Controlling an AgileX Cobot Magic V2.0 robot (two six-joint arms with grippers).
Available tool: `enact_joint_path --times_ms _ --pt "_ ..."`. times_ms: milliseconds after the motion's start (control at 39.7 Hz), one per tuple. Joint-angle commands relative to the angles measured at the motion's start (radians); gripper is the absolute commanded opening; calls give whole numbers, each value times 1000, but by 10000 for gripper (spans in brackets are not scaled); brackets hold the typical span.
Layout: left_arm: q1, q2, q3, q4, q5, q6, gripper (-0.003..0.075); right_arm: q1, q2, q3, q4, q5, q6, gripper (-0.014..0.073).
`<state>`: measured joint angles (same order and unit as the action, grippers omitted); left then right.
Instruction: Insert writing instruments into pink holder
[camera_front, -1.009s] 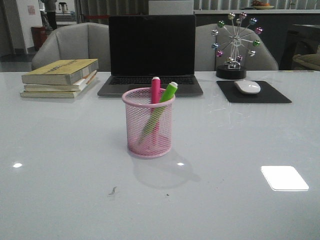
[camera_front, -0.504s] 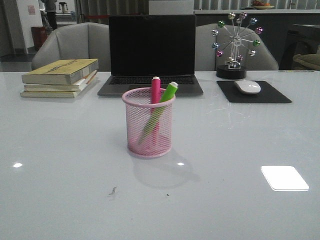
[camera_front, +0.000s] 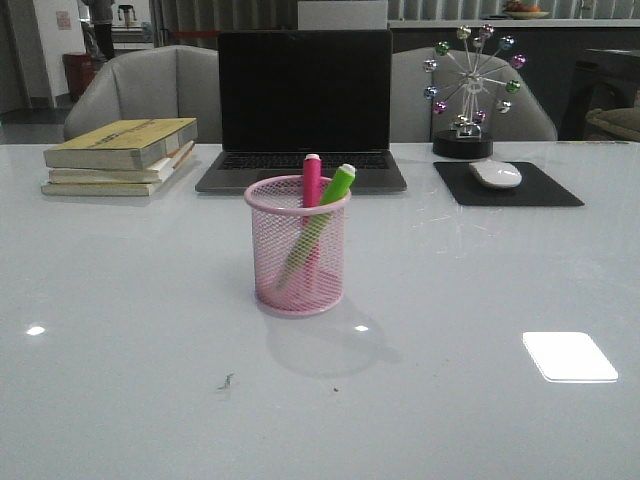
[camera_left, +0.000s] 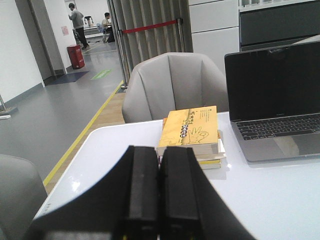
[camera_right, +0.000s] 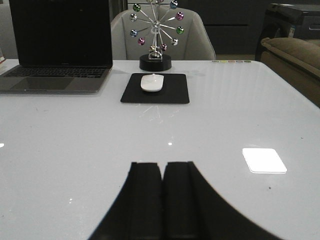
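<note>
1. Pink holder (camera_front: 298, 248): I see it upright on the white table (camera_front: 120, 300), in front of the laptop (camera_front: 303, 105).
2. Magenta pen (camera_front: 311, 180): inside the holder, near upright, tip above the rim.
3. Green pen (camera_front: 335, 186): inside, leaning right, just beside the magenta one.
4. Left pincer (camera_left: 160, 187): fingers pressed together, empty, facing the stacked books (camera_left: 192, 131).
5. Right pincer (camera_right: 161, 192): fingers together, empty, over bare table, the mouse (camera_right: 153, 82) on its black pad (camera_right: 175, 92) beyond it.

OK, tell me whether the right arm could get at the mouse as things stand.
Probably yes. The mouse lies uncovered on its black pad, with bare table between it and the right gripper, whose fingers are shut and would have to open first.
</note>
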<state>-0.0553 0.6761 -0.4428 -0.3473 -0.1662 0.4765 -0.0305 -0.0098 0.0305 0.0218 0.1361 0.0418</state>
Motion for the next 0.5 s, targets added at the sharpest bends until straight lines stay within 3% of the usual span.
enact_joint_path --times_ms 0,479 --pt "3 -3 -29 -4 -82 1 92 -2 -20 1 -12 -64 1 57" --pt "3 -3 -29 -4 -82 1 92 -2 -19 1 -12 -51 1 57"
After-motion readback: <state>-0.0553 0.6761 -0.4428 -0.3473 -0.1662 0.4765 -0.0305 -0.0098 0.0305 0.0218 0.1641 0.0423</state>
